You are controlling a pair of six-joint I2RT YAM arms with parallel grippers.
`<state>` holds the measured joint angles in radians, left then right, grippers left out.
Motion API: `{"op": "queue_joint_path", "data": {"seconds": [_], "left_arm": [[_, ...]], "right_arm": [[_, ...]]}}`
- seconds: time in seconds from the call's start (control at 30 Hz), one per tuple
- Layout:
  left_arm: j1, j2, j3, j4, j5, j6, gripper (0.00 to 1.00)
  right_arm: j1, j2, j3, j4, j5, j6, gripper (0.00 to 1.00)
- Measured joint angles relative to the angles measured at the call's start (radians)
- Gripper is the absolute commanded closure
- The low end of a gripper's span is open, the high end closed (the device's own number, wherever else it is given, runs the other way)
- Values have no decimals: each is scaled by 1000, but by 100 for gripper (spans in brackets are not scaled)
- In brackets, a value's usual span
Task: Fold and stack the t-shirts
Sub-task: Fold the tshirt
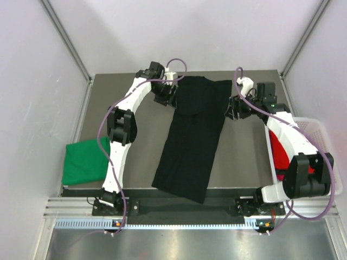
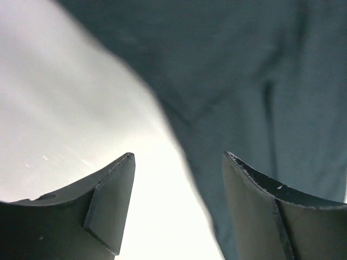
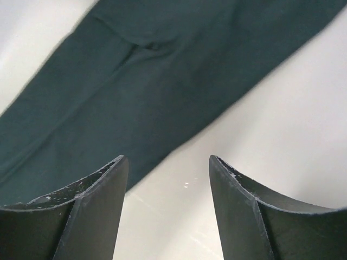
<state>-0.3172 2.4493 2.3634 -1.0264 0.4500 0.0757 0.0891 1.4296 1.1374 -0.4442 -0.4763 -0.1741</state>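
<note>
The large black t-shirt (image 1: 192, 135) lies folded lengthwise down the middle of the table, its lower end hanging over the near edge. My left gripper (image 1: 165, 97) is open and empty at the shirt's upper left edge; in the left wrist view the dark cloth (image 2: 244, 81) lies just past the fingertips. My right gripper (image 1: 232, 110) is open and empty at the shirt's upper right edge; the cloth (image 3: 141, 76) shows beyond its fingers. A folded green t-shirt (image 1: 84, 161) lies at the near left. A red t-shirt (image 1: 279, 151) sits in the basket.
A white mesh basket (image 1: 325, 141) stands at the table's right edge beside the right arm. The grey table (image 1: 135, 141) is walled by white panels on the left, back and right. A metal rail runs along the near edge.
</note>
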Motion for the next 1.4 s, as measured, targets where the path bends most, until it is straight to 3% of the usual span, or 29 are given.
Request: {"op": "queue_joint_path", "data": {"seconds": [0.23, 0.63, 0.8, 0.83, 0.87, 1.4], "left_arm": [[62, 122, 12, 115, 38, -84, 34], [78, 249, 74, 444, 324, -275, 41], [55, 307, 98, 546, 381, -328, 75], [52, 315, 98, 559, 389, -340, 83], [49, 323, 101, 568, 395, -348, 100], [95, 297, 70, 577, 317, -387, 100]], "right_arm": [[0, -45, -19, 6, -60, -8, 38], [-24, -48, -92, 9, -68, -28, 38], [-35, -48, -110, 13, -66, -33, 38], [-37, -48, -111, 13, -64, -34, 38], [-39, -48, -116, 16, -64, -34, 38], [-55, -28, -129, 56, -45, -34, 38]]}}
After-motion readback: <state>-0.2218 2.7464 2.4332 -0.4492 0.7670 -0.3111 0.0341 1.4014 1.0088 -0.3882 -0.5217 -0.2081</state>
